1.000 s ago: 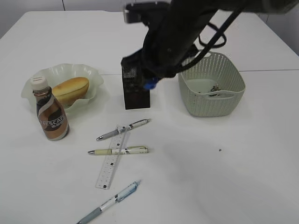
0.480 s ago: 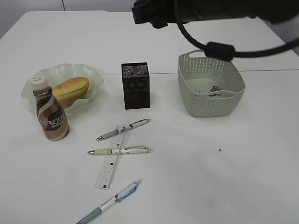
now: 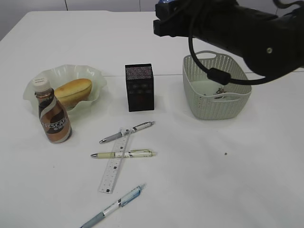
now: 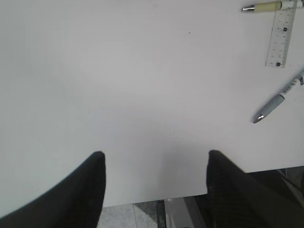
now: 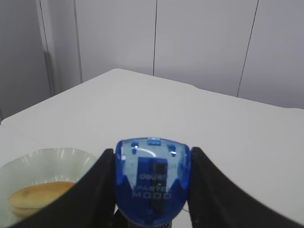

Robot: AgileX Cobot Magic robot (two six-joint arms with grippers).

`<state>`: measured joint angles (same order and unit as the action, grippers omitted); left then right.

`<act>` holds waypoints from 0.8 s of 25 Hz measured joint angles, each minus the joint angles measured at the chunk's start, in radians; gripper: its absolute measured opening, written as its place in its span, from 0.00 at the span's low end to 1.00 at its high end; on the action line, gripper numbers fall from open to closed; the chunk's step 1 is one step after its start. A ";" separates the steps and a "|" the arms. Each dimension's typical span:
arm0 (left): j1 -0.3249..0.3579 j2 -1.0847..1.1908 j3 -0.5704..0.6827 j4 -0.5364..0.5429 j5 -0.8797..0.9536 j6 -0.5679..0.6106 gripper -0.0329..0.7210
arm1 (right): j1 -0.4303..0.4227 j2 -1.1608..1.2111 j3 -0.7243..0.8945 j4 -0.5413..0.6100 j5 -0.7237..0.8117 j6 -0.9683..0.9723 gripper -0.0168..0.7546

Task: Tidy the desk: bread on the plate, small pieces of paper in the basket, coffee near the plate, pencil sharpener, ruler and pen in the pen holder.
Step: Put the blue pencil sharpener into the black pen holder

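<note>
My right gripper is shut on a blue pencil sharpener, held high over the far table; in the exterior view the gripper is up and right of the black mesh pen holder. Bread lies on the pale green plate, and the coffee bottle stands in front of it. A clear ruler and three pens lie on the table. My left gripper hangs open and empty over the table's near edge; the exterior view does not show it.
The green basket stands right of the pen holder, under my right arm, with small paper pieces inside. In the left wrist view the ruler and two pens lie at the upper right.
My right arm has risen from the pen holder and drawn back up and to the right, with the sharpener in its grip. The table's objects have not moved.
</note>
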<state>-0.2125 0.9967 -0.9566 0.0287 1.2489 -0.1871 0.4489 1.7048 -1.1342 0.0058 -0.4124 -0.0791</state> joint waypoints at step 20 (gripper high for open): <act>0.000 0.000 0.000 0.043 0.000 0.000 0.69 | -0.002 0.472 -0.406 -0.011 0.023 0.106 0.41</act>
<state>-0.2125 0.9967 -0.9566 0.0720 1.2489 -0.1871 0.4469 2.1773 -1.5399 -0.0056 -0.3889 0.0268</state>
